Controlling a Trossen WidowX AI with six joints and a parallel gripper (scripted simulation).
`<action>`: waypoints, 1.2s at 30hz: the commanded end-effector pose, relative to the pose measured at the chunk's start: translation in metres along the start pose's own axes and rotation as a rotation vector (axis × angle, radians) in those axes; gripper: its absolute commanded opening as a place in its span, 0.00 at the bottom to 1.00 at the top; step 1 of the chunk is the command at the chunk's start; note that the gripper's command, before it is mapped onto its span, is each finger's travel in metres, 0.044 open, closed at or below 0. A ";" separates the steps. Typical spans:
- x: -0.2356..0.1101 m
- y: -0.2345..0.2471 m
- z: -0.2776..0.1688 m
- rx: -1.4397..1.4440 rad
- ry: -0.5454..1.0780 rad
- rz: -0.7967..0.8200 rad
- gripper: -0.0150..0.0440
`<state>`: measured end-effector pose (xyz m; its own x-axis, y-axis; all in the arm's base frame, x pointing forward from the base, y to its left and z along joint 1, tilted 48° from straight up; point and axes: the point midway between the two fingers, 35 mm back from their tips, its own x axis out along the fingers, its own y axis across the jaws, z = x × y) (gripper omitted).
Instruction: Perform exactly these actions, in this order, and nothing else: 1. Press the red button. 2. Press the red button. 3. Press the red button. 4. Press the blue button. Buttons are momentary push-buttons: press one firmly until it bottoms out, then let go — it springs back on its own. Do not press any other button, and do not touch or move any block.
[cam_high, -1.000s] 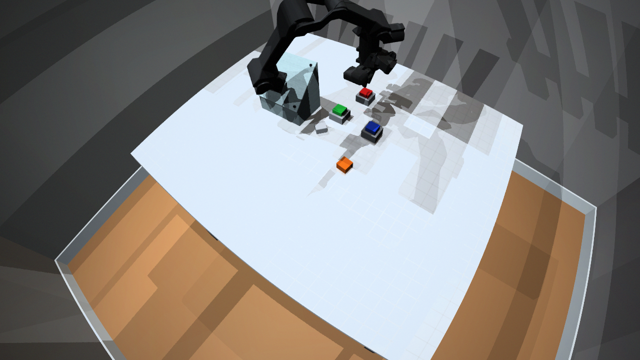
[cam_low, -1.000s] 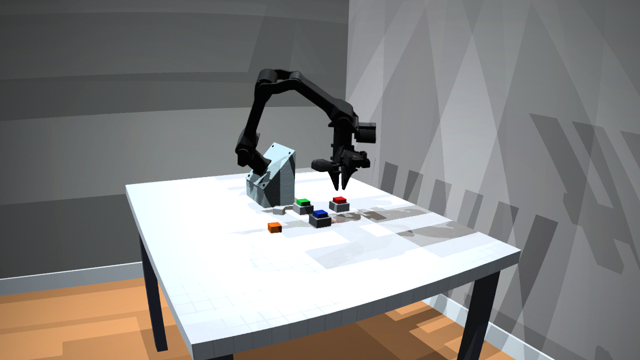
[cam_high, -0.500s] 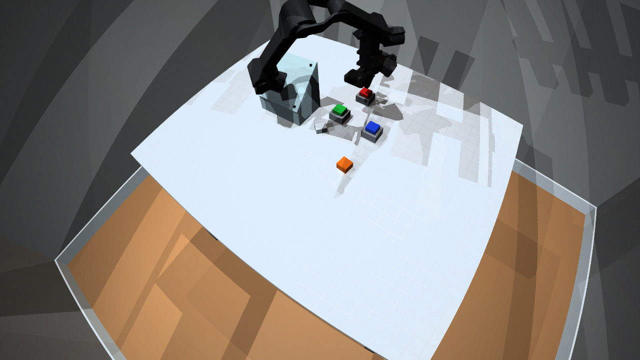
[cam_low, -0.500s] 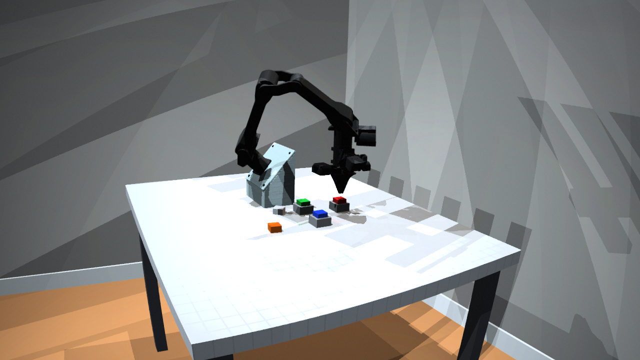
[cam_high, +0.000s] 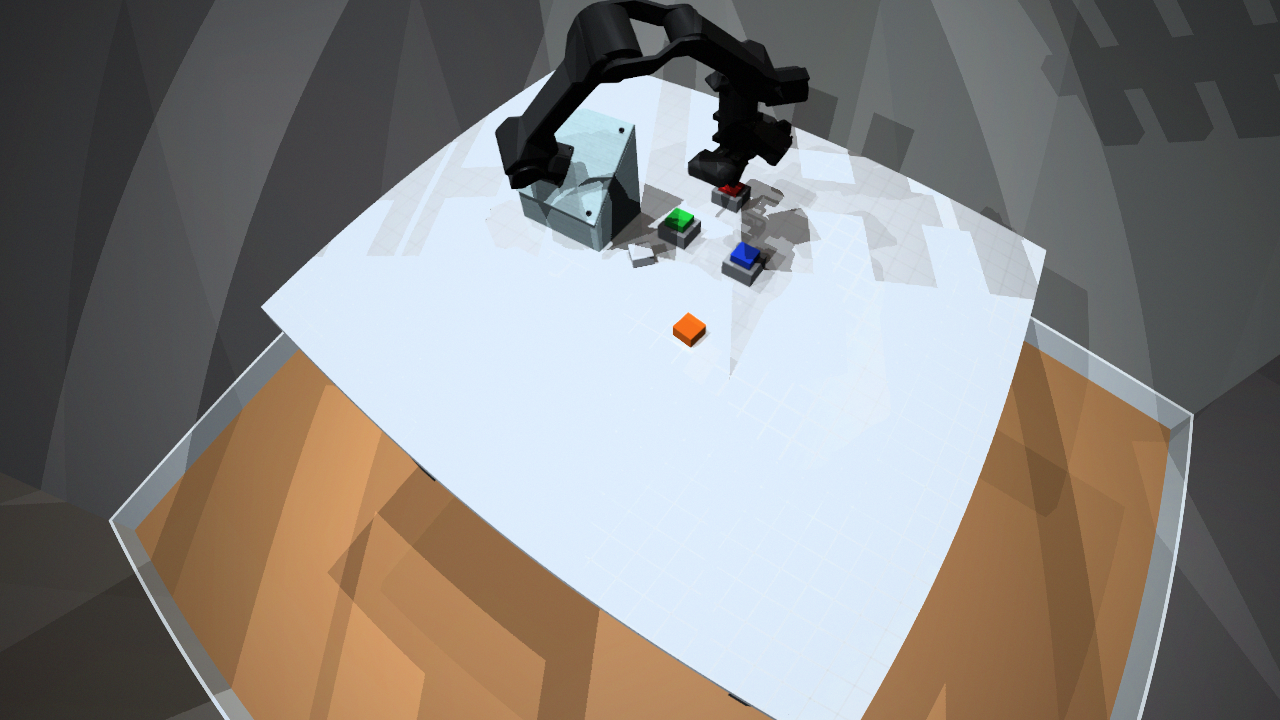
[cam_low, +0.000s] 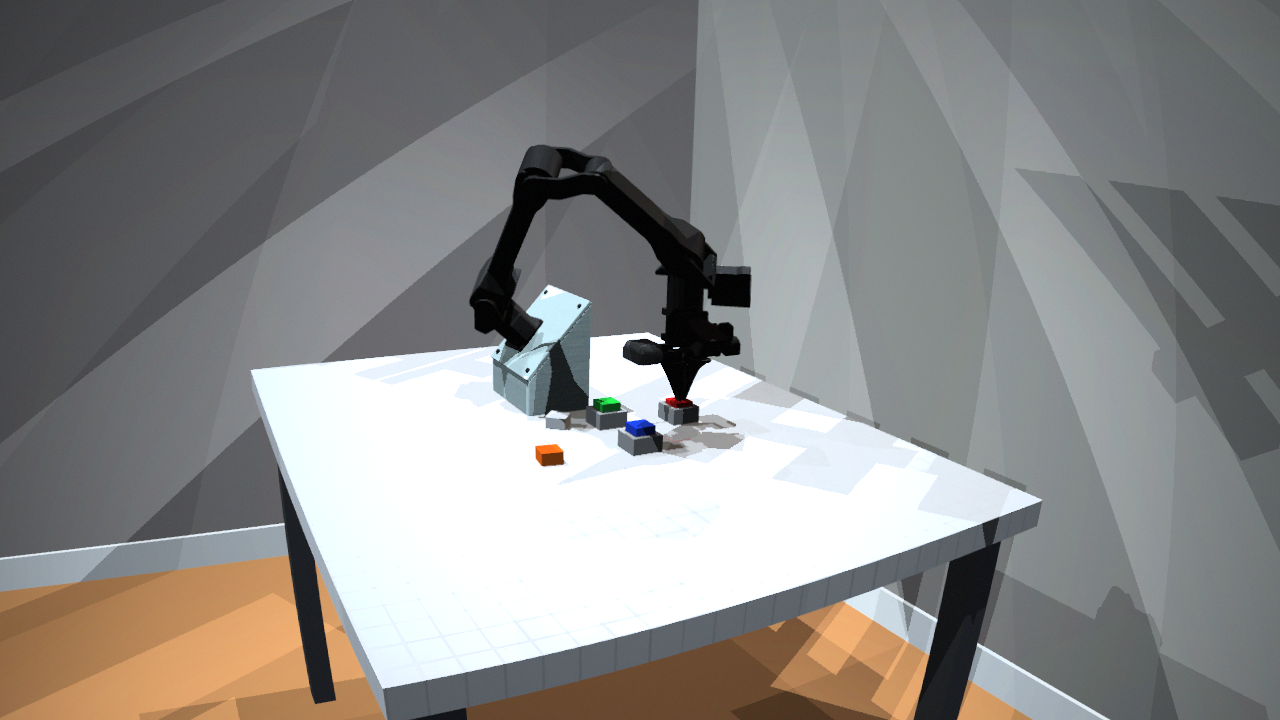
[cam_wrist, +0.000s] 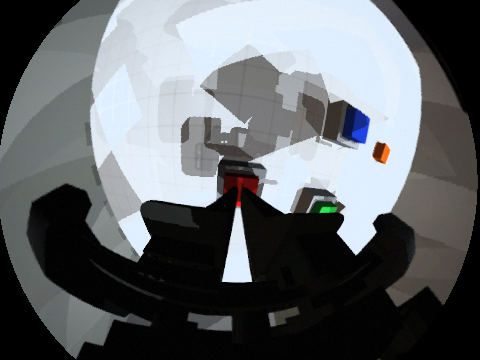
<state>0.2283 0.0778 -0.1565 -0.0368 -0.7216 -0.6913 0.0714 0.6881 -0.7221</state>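
From the top view, a pale blue gridded table (cam_high: 626, 465) stands over an orange wood floor ringed by a low pale wall. The black arm (cam_high: 572, 80) rises from a glassy wedge-shaped base (cam_high: 586, 183). Its gripper (cam_high: 729, 179) points straight down at the red button (cam_high: 732, 190), with fingers clenched on nothing. The green button (cam_high: 680, 220) lies at eight o'clock of the red one, the blue button (cam_high: 744, 256) at six o'clock. A small white block (cam_high: 641, 254) and an orange block (cam_high: 689, 328) sit nearer the camera.

From the exterior view, grey faceted walls surround the dark-legged table (cam_low: 626, 555). The closed fingertips (cam_low: 679, 394) meet in one point on the red button (cam_low: 679, 404), a square cap on a grey housing.

In the wrist view, the fingertips touch the red button (cam_wrist: 236, 182); the blue button (cam_wrist: 356, 124) lies at two o'clock.
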 end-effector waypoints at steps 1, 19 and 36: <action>0.004 -0.001 -0.002 -0.008 0.002 -0.008 0.29; -0.021 0.000 -0.001 -0.006 0.002 -0.005 0.29; -0.015 -0.001 -0.001 -0.008 0.002 -0.006 0.29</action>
<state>0.2295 0.0931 -0.1426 -0.0363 -0.7204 -0.6926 0.0713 0.6895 -0.7208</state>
